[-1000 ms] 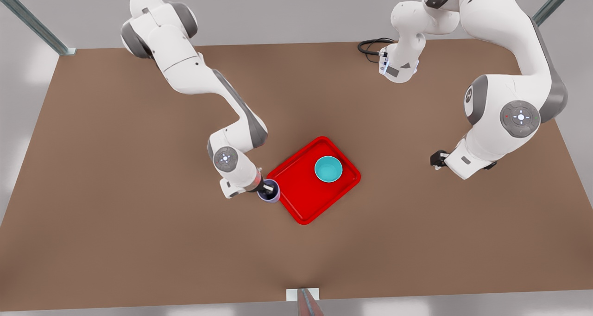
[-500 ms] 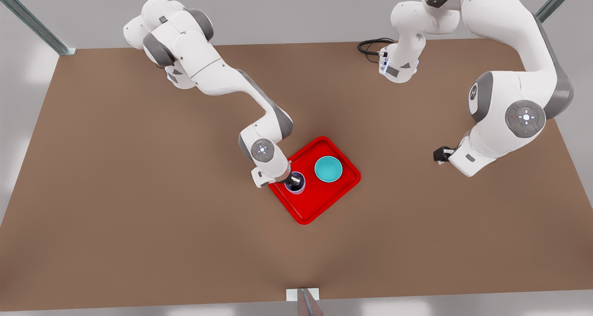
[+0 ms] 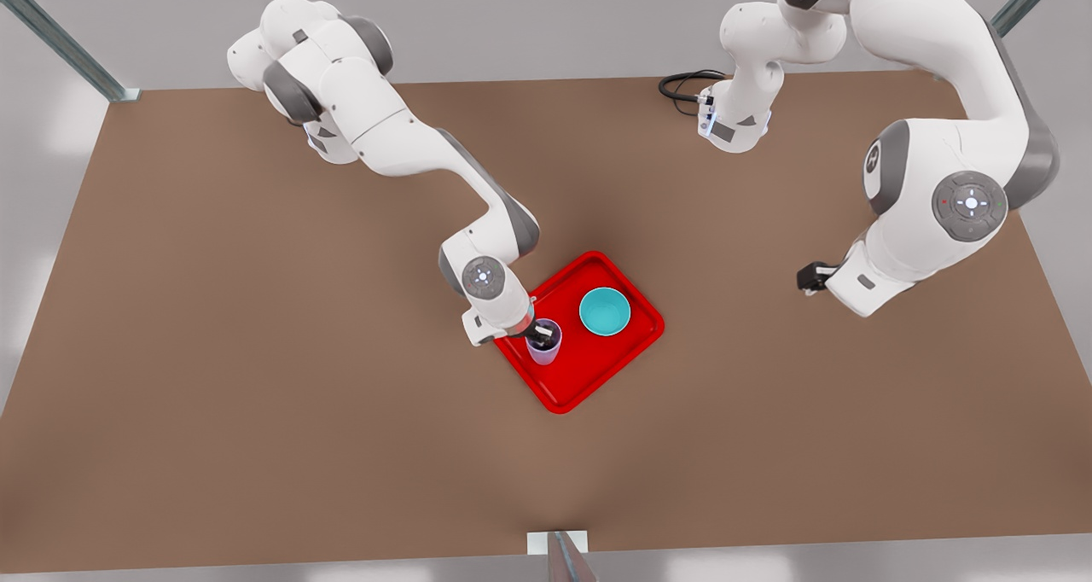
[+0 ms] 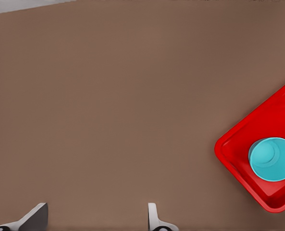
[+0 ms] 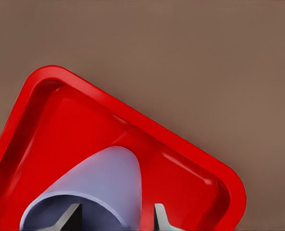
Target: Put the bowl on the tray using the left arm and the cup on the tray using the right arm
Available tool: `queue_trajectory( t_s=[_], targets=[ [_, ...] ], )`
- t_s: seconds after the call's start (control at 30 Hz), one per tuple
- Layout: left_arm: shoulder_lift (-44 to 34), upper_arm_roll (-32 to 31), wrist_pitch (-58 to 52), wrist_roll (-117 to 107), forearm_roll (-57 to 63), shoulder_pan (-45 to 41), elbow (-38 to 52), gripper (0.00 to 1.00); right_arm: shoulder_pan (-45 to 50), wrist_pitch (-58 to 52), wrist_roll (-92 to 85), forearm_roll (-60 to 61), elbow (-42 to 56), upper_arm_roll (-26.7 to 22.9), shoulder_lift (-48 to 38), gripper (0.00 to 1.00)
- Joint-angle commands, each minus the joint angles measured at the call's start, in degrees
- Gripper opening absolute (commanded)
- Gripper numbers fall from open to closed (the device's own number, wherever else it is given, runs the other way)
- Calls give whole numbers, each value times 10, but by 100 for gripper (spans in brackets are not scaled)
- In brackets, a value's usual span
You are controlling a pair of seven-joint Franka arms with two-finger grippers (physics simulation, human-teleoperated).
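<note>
Lowered onto the tray [image 3: 597, 369] on the brown table [image 3: 256, 394], the cup [image 3: 544, 349] sits released, the right gripper [image 3: 539, 334] open around its wall; left gripper [image 3: 806, 276] fingers spread wide.

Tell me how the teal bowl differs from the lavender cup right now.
The small round teal bowl is low, wide and stands free; the tapered lavender cup is taller, narrower, with the right gripper open around its rim. Both are over the flat red tray. The left gripper waits apart, open.
</note>
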Motion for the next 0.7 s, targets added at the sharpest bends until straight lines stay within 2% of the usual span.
queue_trajectory(
  t_s=[0.0,0.2,0.23,0.3,0.33,0.37,0.43,0.47,0.5,0.57,0.67],
  targets=[
    [0,0,-2,0,0,0,0,100,0,0,-1,0,0,0,1,77],
    [-8,-2,-3,-8,0,-1,0,100,-8,-14,-7,0,-16,-3,-43,79],
    [-9,-2,-3,-8,0,-1,0,100,-11,-40,-8,0,-17,-4,-65,82],
    [-8,-3,-3,-6,0,-2,0,100,-40,-71,-62,-3,-102,-25,-178,90],
    [-7,-3,-3,-5,0,-2,0,100,-67,-79,-69,-4,-162,-27,-257,97],
    [-7,-3,-3,-6,0,-2,0,100,-108,-155,-76,-4,-163,-26,-294,100],
    [-6,-3,-3,-7,0,-2,0,100,-226,-299,-262,-37,-161,-17,-360,100],
    [-6,-3,-3,-8,0,-2,0,100,-310,-336,-354,-40,-162,17,-377,100],
    [-6,-3,-3,-8,0,-2,0,100,-352,-347,-483,-40,-195,18,-418,100],
    [-6,-3,-3,-9,0,-3,0,100,-403,-371,-570,-40,-179,-2,-418,100],
    [-6,-3,-3,-9,0,-2,0,100,-404,-382,-570,-82,-133,-2,-386,100]
  ],
)
